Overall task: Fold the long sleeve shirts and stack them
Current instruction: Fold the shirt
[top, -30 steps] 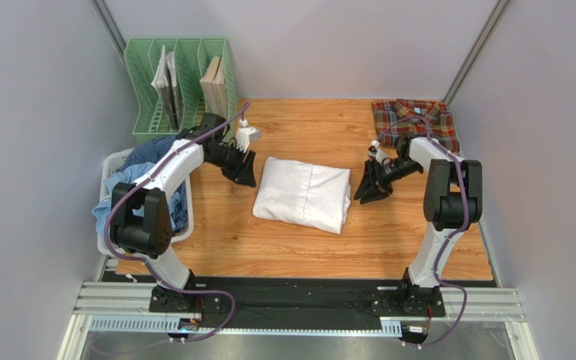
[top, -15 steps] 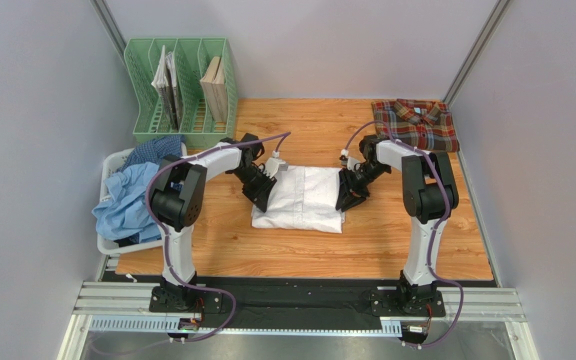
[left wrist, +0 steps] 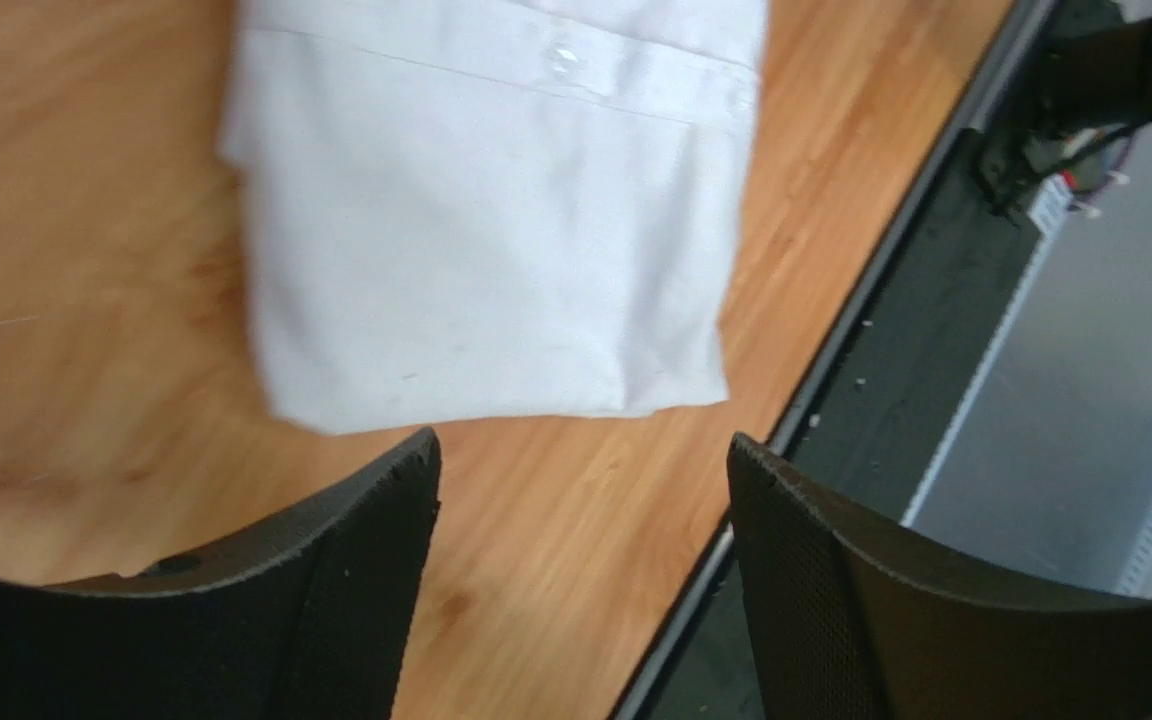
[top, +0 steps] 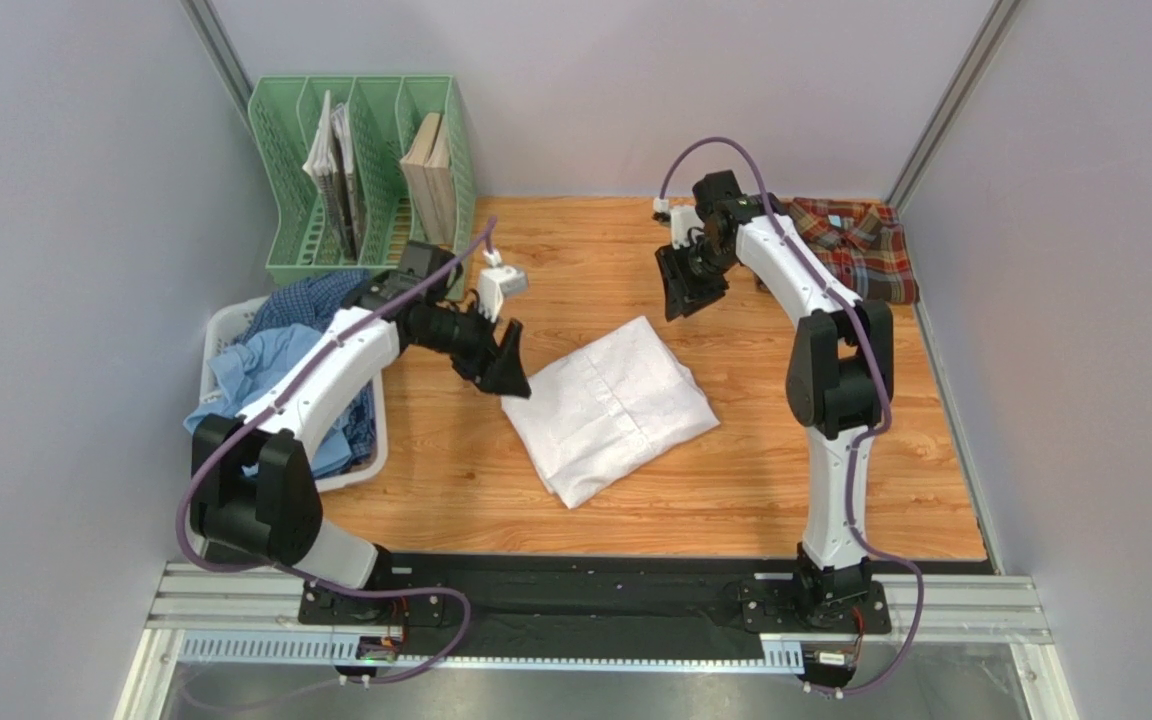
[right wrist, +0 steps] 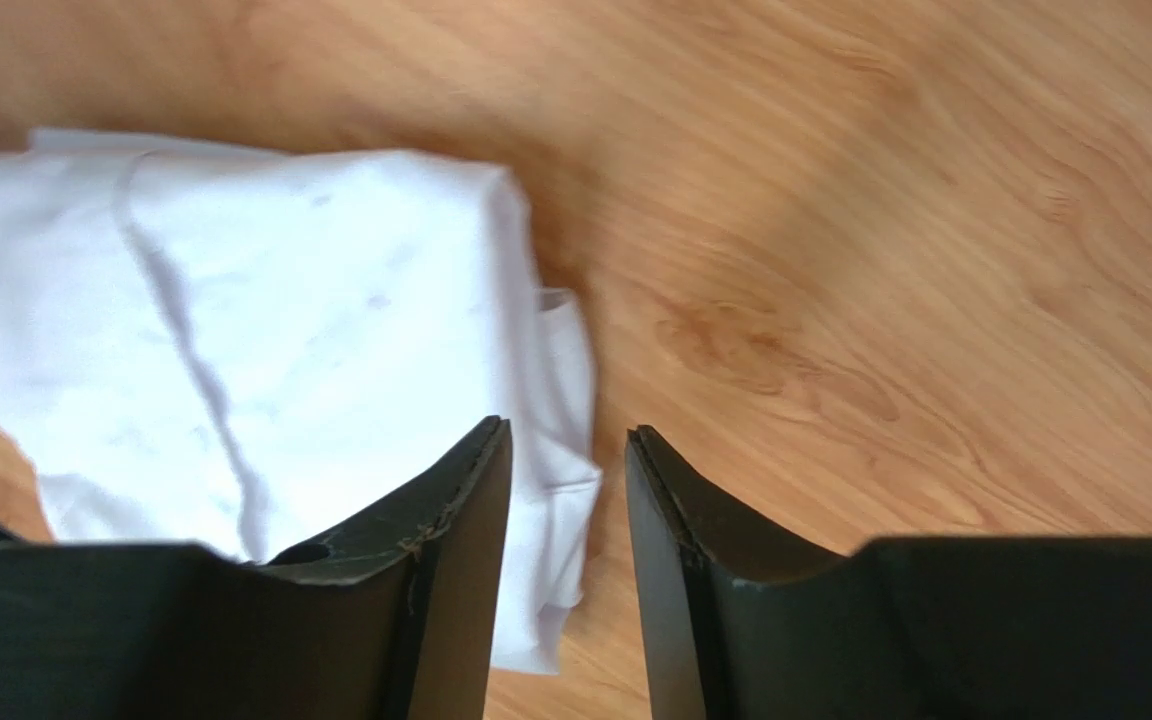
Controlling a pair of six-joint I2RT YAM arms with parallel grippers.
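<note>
Centre of frame, on the table (top: pixel 462 480): white shirt (top: pixel 615 408), folded, lying diagonal. Upper right corner: plaid shirt (top: pixel 856 248), folded flat. Left edge: basket (top: pixel 219 323) holding blue shirts (top: pixel 259 383), unfolded.

Left gripper (top: pixel 510 375) just beside the white bundle's upper-left corner, spread wide, empty. Right gripper (top: pixel 681 297) above and apart from it, narrowly parted, nothing pinched.

Likely step: adjusting the white bundle in the centre of the table.

To do well: come in low from opposite edges, slide under all layers, pinch together, lift level, keep tension even to preserve the fold, square up on the table before letting go.
</note>
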